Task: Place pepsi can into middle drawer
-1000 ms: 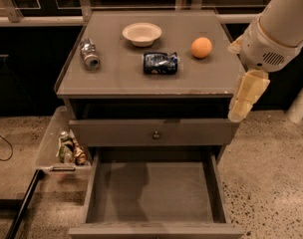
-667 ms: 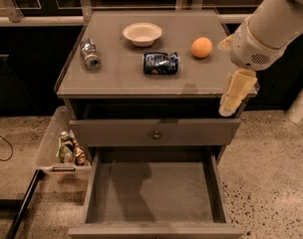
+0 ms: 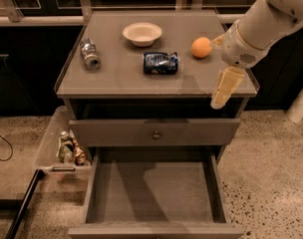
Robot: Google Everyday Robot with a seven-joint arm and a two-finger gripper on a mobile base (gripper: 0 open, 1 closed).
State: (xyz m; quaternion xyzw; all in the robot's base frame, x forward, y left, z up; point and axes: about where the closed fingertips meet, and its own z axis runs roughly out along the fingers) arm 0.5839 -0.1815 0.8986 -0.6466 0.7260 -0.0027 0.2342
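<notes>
The middle drawer [image 3: 151, 190] stands pulled out, its front edge cut off below. The pepsi can [image 3: 160, 62] lies sideways on the cabinet top [image 3: 116, 78]. The gripper [image 3: 219, 100] hangs empty over the right front corner, wide open.

I log four things on the table [image 3: 116, 81]: white bowl [image 3: 141, 34] at back centre, silver can [image 3: 90, 54] on its side at left, pepsi can [image 3: 160, 63] lying mid-top, orange [image 3: 201, 47] to the right. My claw [image 3: 222, 91] hangs over the front right edge.
</notes>
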